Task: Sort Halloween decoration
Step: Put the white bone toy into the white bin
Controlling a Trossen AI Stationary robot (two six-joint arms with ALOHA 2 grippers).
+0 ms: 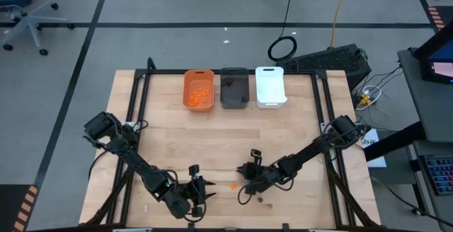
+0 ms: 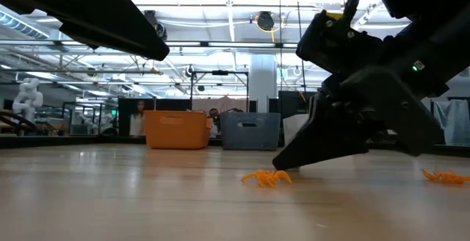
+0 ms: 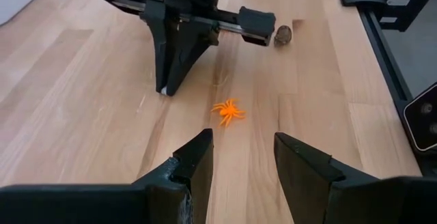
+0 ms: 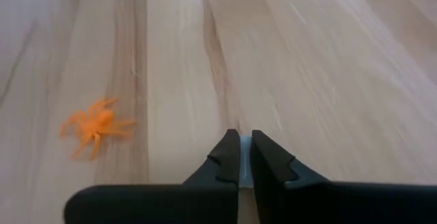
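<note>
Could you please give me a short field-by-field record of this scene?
left gripper: open, empty, facing an orange spider
right gripper: shut on a white piece, tips down at the table
loose on table: two orange spiders, dark lump
bins, far edge: orange bin, dark grey bin, white bin

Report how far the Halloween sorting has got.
Done: several orange pieces lie in the orange bin; the dark grey bin has black pieces and the white bin shows nothing clear inside. In hand: the right gripper, jaws shut on something small and white, sits at the table. The left gripper waits open. Left: two orange spiders and a dark lump.
</note>
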